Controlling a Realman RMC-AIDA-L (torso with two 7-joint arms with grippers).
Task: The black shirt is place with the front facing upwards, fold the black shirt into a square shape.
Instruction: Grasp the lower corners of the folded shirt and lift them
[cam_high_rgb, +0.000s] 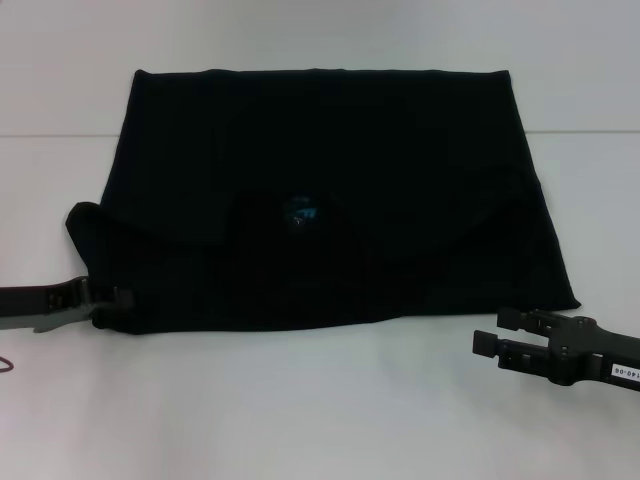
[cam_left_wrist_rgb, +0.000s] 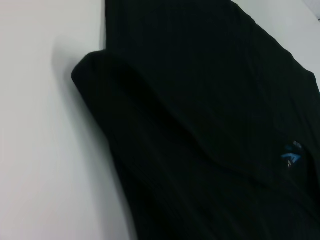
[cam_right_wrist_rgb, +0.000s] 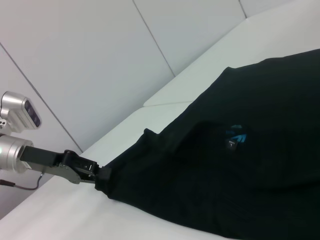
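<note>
Shirt (cam_high_rgb: 330, 190) lies mid-desk (cam_high_rgb: 300, 420), already folded once, label (cam_high_rgb: 303, 213) up; risk: left pincer (cam_high_rgb: 108, 303) has only a thin corner at 8 o'clock, so the cloth may slip out or drag and skew the fold. Left pincer is closed on that corner. Right pincer (cam_high_rgb: 490, 332) hovers at 4 o'clock, slightly parted, holding nothing, just off the hem.

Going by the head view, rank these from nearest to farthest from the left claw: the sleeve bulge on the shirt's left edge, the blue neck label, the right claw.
1. Sleeve bulge: just beyond the left claw, on the black shirt's left edge.
2. Blue neck label: mid-shirt, toward the centre.
3. Right claw: across the table, off the shirt's near right corner.
</note>
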